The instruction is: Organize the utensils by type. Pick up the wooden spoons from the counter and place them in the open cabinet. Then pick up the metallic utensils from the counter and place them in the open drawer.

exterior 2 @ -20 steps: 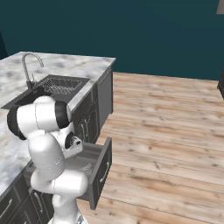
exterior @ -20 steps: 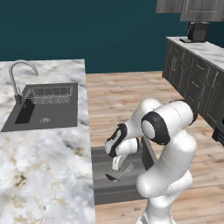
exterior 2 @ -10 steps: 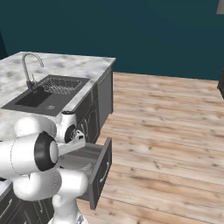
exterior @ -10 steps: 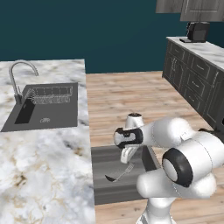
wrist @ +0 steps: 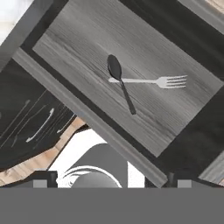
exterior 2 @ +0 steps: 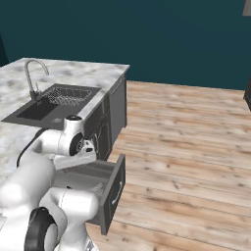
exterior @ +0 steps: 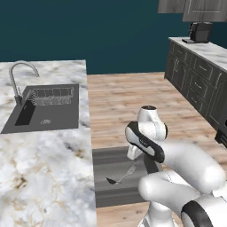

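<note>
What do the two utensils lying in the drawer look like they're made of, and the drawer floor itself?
The fork looks like bright metal: pale silver-grey, evenly shiny, thin tines. The spoon crossing it is dark charcoal with a faint sheen on the bowl, likely darker metal, though coated plastic can't be ruled out. The drawer floor shows grey streaked grain, so matte wood or wood-look laminate.

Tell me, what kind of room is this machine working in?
It looks like a kitchen, computer-rendered rather than filmed. A marble counter holds a sink with a curved faucet, dark cabinets line the far wall, and an open drawer holds a fork and a dark spoon.
</note>
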